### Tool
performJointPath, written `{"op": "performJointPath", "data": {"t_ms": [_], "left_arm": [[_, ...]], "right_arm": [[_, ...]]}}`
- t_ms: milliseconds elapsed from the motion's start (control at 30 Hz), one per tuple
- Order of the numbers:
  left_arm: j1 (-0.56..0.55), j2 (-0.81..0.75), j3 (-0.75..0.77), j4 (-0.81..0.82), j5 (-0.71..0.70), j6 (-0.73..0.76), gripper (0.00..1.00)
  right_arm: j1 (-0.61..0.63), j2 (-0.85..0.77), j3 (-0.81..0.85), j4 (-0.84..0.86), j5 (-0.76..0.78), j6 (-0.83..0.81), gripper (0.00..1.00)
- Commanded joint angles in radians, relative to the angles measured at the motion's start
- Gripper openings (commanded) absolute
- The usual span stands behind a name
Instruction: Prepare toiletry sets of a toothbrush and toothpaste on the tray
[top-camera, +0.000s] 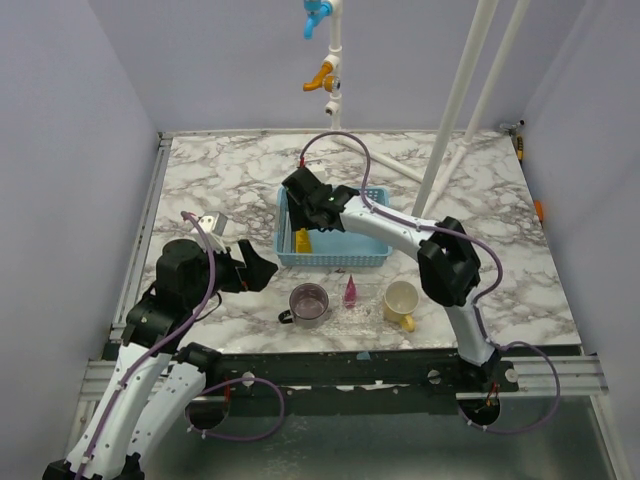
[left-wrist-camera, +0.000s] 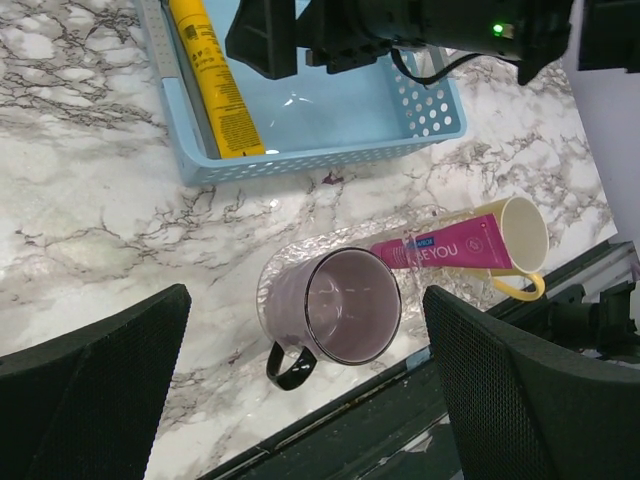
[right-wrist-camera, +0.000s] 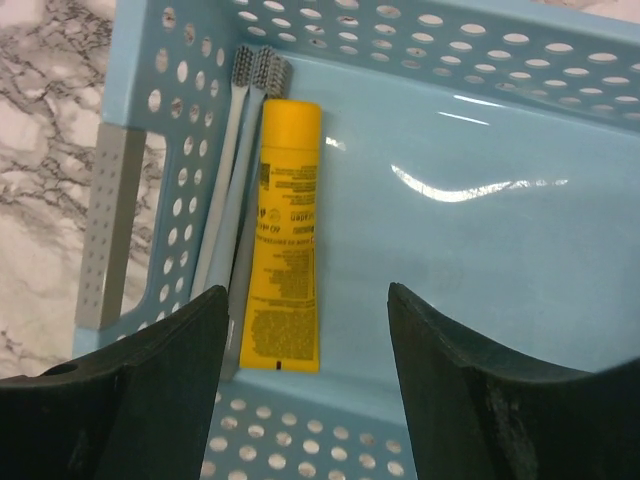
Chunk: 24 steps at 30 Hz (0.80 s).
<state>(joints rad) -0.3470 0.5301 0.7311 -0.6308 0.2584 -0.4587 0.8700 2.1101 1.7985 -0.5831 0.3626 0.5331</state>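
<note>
The right pincer (right-wrist-camera: 306, 300) hangs low over the left end of the light-blue basket (right-wrist-camera: 520, 230). Its fingers stand well apart with nothing between them. Room is tight on one side, where the basket's perforated end wall rises just beyond one finger. On the other side the basket floor lies bare and open.

There are two tubes of toothpaste. The yellow toothpaste (right-wrist-camera: 288, 235) lies flat on the basket floor beneath the gap, closer to the wall-side finger, and is a plain yellow tube with dark small print. Squeezed between it and the wall are the toothbrushes (right-wrist-camera: 258, 66), with pale handles and grey bristles. I count two, perhaps three, since the heads bunch together.

The left pincer (top-camera: 262, 270) hovers over the bare marble table (top-camera: 220, 190), off the basket's near left corner, spread wide and holding nothing. Ahead of it, close along the table's near edge, sits one clear tray (left-wrist-camera: 320, 240), little more than a sheen. There are two mugs: a purple mug (left-wrist-camera: 340, 305) nearest this pincer and a cream mug (left-wrist-camera: 525, 235) farther on. Between them, on the tray, is the pink toothpaste (left-wrist-camera: 450, 245), magenta with white lettering.
</note>
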Motion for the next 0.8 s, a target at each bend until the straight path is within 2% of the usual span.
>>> {"op": "performJointPath", "data": {"t_ms": [0,333,767], "left_arm": [[0.003,0.017,0.009,-0.005,-0.026,0.023,0.99],[0.003,0.011,0.008,-0.007,-0.051,0.025,0.99],[0.003,0.029,0.011,-0.009,-0.058,0.026,0.99]], "right_arm": [[-0.029,0.088,0.070,0.041,-0.029,0.016,0.68],[-0.069,0.219,0.172,0.071,-0.057,0.010,0.67],[-0.075,0.312,0.236,0.086,-0.123,0.012,0.59]]}}
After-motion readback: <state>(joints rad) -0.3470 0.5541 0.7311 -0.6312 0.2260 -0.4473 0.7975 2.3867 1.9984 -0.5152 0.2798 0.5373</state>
